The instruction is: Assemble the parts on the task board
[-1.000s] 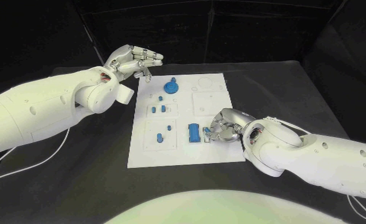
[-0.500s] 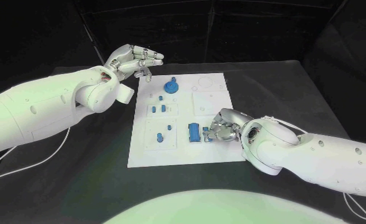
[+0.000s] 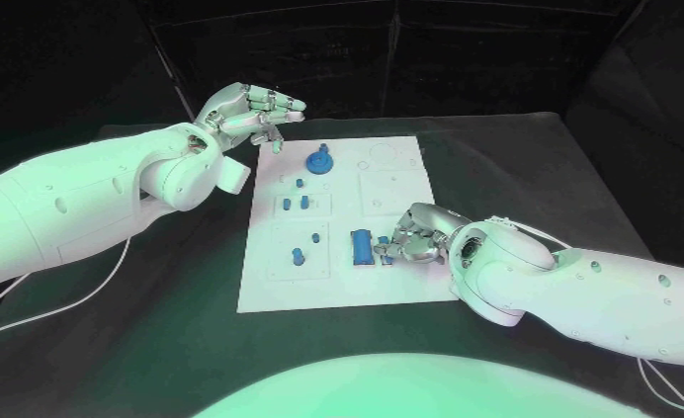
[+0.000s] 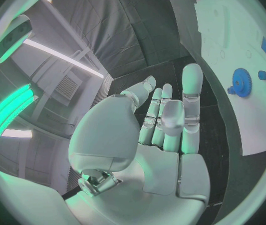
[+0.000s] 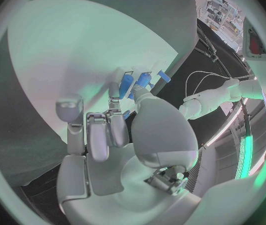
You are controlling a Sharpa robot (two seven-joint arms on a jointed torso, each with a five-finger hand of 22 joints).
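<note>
The white rectangular task board lies flat in the middle of the black tabletop, and small blue plastic parts lie on it. A blue gear-shaped part sits near the board's far end, with small blue pegs closer to the board's middle and a long blue block toward its near end. The right robot hand hovers over the board just beside that block, fingers curled down toward a small blue piece; whether it actually grips the piece I cannot tell. The left robot hand hovers off the board's far left corner, above the tabletop, fingers loosely bent and apart, holding nothing
</note>
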